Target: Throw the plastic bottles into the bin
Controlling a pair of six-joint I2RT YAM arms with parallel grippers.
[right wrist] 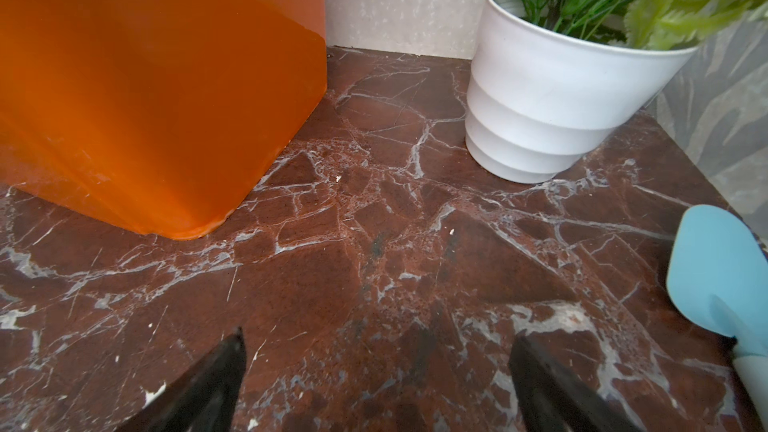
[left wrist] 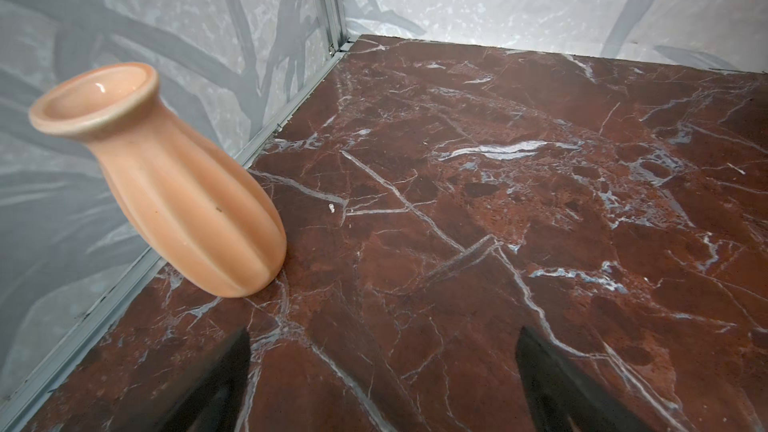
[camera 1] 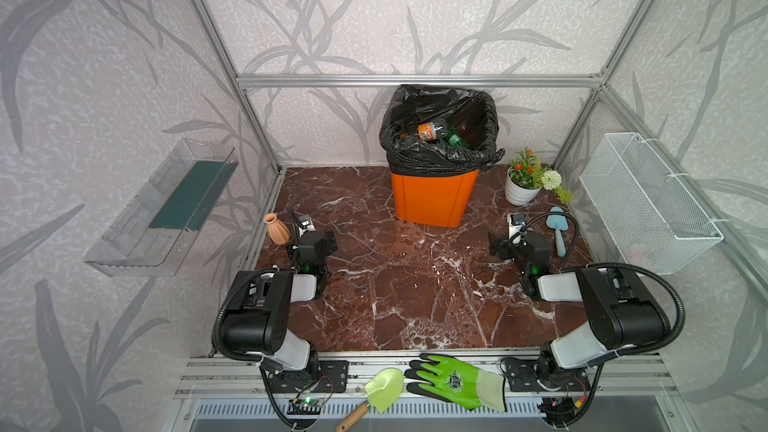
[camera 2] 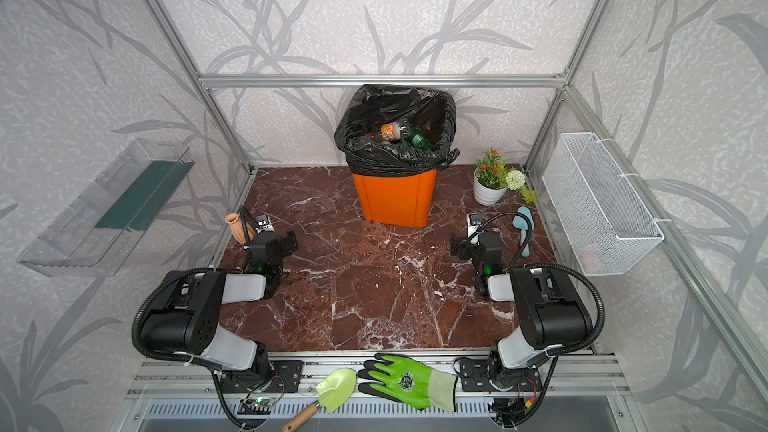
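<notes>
Both spread nr side edges: L hand [left wrist: 384, 332], R hand [right wrist: 376, 334].

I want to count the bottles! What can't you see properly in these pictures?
- How many plastic bottles lie in the bin: in both top views the black bag and shadow hide most.
- The pinkish thing in the wire basket: blurred behind the mesh in both top views.
- The blue scoop: handle cut off by the right wrist view's edge.

A robot test booth, dressed like a home corner. A bare aluminium frame [camera 1: 415, 80] holds leaf-print wallpaper panels [camera 1: 332, 14] around a marble-look surface [camera 1: 415, 284]. Robot arms [camera 1: 253, 317] are mounted on a front rail [camera 1: 232, 378] near an exposed circuit board [camera 1: 307, 401].
</notes>
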